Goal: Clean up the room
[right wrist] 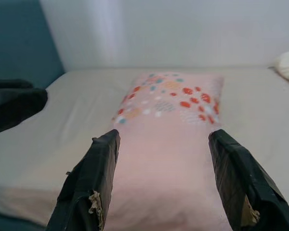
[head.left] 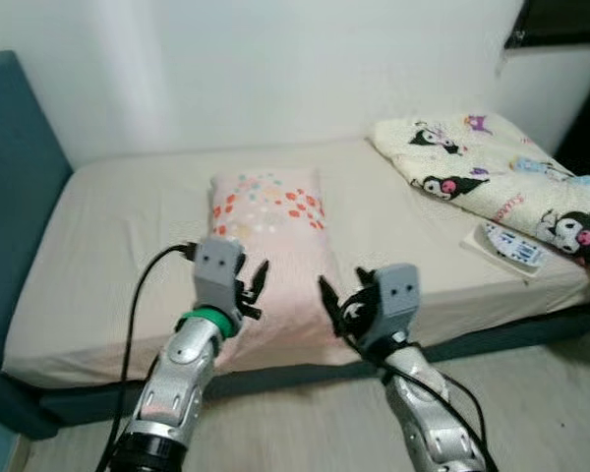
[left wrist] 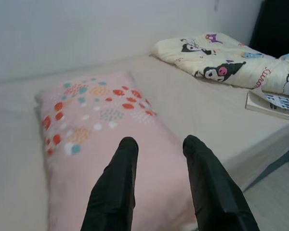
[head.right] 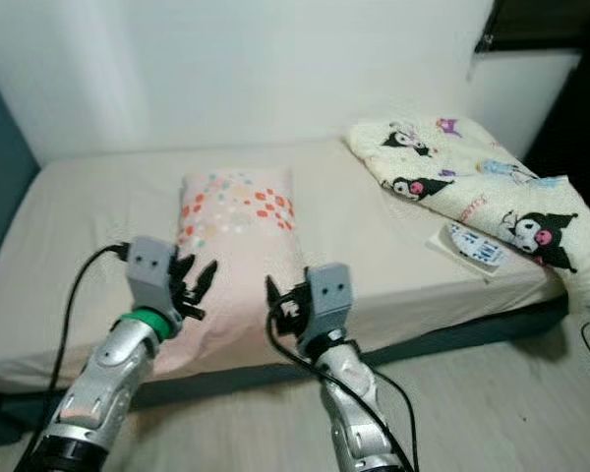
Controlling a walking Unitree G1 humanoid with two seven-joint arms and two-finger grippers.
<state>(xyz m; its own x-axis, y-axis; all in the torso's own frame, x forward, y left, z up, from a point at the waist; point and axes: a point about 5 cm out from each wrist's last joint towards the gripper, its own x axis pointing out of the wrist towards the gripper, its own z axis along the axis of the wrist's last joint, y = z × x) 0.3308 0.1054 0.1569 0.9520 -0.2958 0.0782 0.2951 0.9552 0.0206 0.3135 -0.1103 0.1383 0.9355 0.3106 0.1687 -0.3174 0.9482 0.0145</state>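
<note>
I had both hands raised over the near edge of the bed [head.left: 108,211]. One pink pillow [head.left: 271,256] with coloured dots lay lengthwise in the middle of the mattress, its near end reaching the bed's front edge. My left hand [head.left: 256,288] hovered over the pillow's near left part, its two fingers [left wrist: 116,185] parted and holding nothing. My right hand [head.left: 336,300] hung above the near right part, fingers [right wrist: 92,180] spread wide, also released. At the far right, one folded cartoon-print blanket [head.left: 492,167] lay on the bed, with one booklet [head.left: 506,248] just beside its near edge.
</note>
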